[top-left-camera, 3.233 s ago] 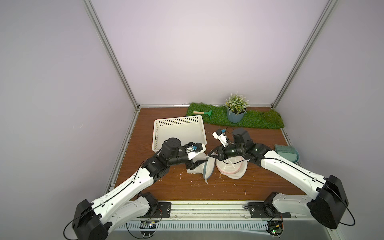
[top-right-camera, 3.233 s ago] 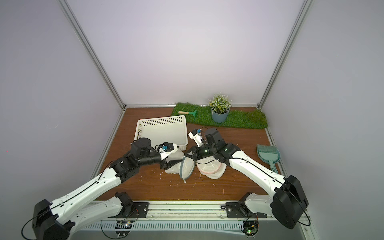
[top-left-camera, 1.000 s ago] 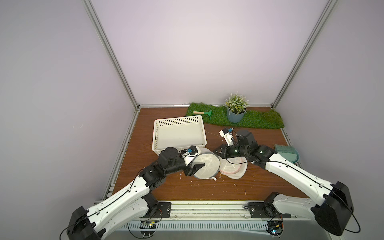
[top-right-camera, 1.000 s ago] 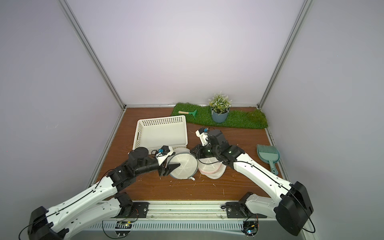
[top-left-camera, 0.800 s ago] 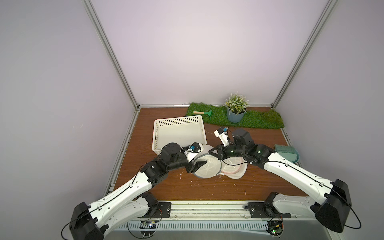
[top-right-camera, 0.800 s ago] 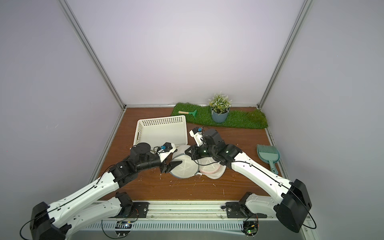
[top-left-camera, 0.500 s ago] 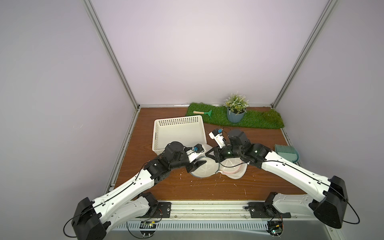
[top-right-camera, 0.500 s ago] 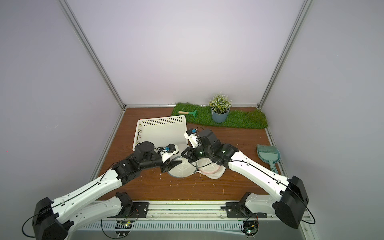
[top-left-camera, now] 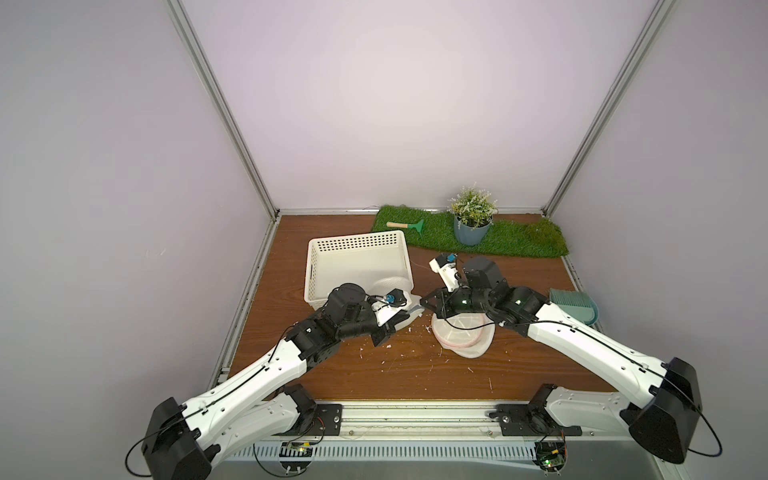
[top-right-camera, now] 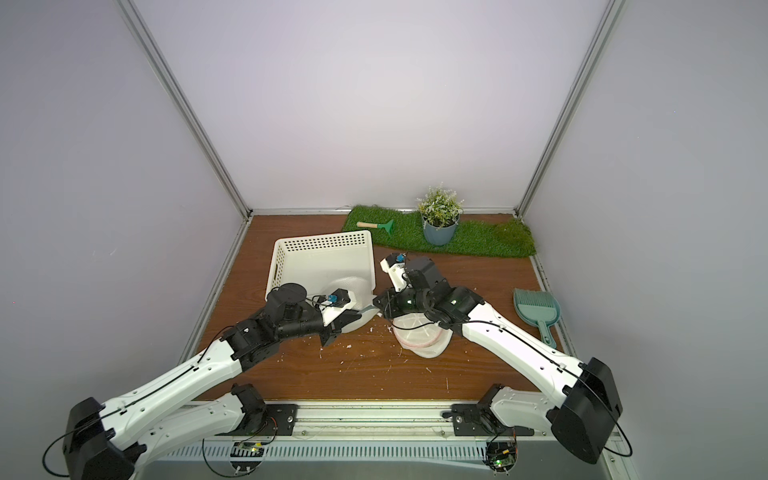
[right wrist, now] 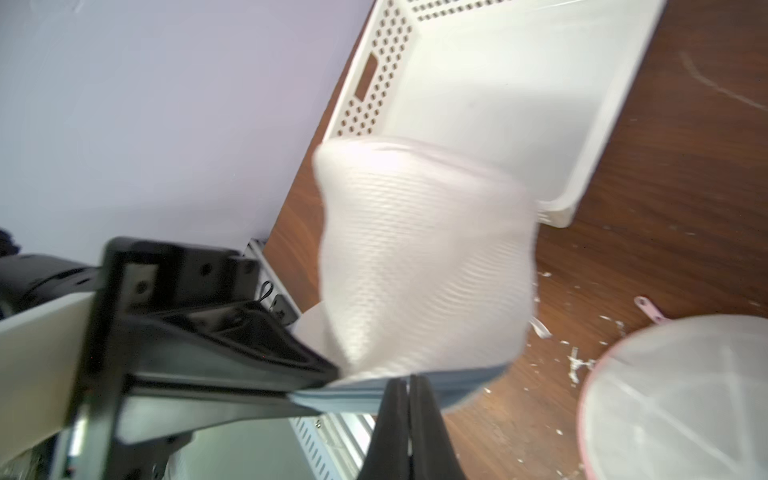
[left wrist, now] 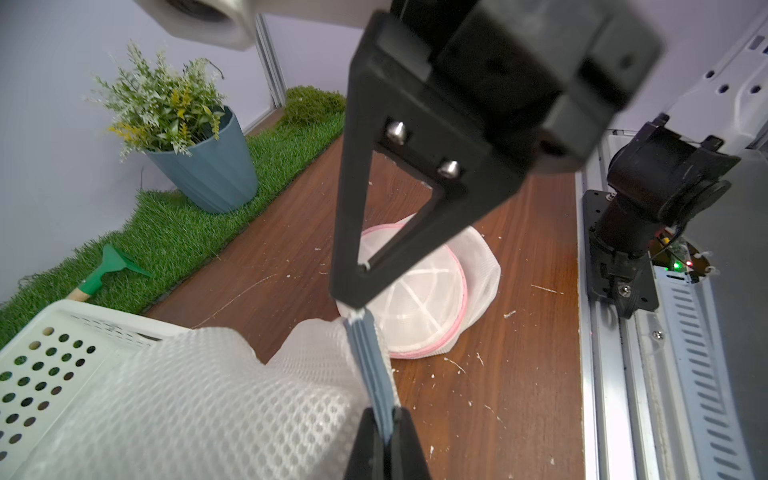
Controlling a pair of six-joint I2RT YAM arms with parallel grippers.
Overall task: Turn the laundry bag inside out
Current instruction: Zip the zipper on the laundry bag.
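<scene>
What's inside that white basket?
Part of the white mesh bag drapes over a near corner of the basket; nothing else shows inside. The left arm covers part of its near edge.

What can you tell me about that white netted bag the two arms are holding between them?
The laundry bag is soft white honeycomb mesh, crumpled, with a ribbed grey-blue rim. The left gripper and right gripper each have jaws shut on that rim, close together, holding it above the wooden table. It hangs by the near corner of the white basket, beside a pink-rimmed bag lying flat.
</scene>
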